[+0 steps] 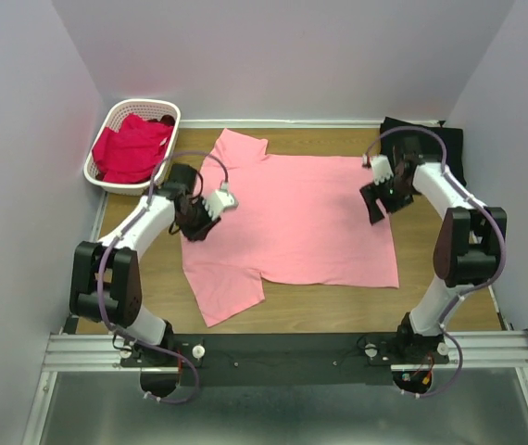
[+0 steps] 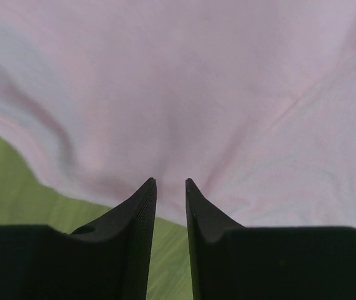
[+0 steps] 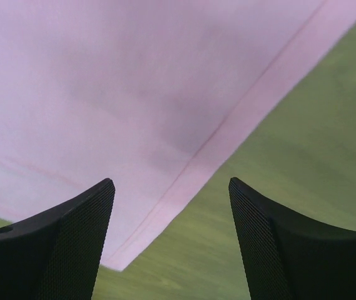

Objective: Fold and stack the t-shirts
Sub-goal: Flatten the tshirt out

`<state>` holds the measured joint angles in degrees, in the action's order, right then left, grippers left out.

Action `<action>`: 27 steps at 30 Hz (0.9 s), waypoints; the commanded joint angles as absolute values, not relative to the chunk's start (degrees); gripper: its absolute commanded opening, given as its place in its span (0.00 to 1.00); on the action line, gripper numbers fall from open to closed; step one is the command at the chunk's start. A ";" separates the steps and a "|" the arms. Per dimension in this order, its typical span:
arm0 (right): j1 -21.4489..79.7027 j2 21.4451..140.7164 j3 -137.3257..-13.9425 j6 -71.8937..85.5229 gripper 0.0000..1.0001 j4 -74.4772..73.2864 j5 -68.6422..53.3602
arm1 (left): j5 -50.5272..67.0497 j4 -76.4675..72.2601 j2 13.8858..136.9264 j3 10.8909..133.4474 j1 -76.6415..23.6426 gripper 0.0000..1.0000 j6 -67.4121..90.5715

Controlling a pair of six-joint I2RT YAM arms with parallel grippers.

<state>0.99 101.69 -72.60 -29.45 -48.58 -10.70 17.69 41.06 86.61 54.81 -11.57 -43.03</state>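
Observation:
A light salmon-pink t-shirt (image 1: 292,218) lies spread flat on the wooden table (image 1: 338,301). My left gripper (image 1: 194,225) is low over the shirt's left edge. In the left wrist view (image 2: 170,181) its jaws stand a narrow gap apart with fabric and table between them, tips at the edge of the pink fabric (image 2: 197,81). My right gripper (image 1: 372,206) hovers over the shirt's right edge. It is wide open and empty (image 3: 172,181) above the hemmed edge (image 3: 103,81). A black t-shirt (image 1: 423,139) lies at the back right. Magenta-red t-shirts (image 1: 132,148) fill the basket.
The white slotted basket (image 1: 145,109) stands at the back left against the wall. Light walls close in the table on three sides. Bare wood shows along the front (image 1: 338,301) and beside the shirt's hem (image 3: 315,125).

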 commanded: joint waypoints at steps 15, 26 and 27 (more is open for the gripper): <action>-3.08 138.06 -130.32 -12.22 0.61 -46.15 -18.98 | 25.57 28.22 125.83 127.40 -9.05 0.50 -18.83; -1.67 141.07 -131.57 -12.04 0.57 -43.95 -19.16 | 25.58 21.27 134.21 121.73 -8.26 0.50 -18.81; -1.58 140.80 -130.53 -12.04 0.57 -43.60 -19.16 | 25.58 21.10 134.64 120.34 -8.17 0.50 -18.81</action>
<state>-2.20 141.80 -131.87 -12.45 -45.23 -17.82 23.88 23.62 132.88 123.22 -8.62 -19.97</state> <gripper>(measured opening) 0.569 0.504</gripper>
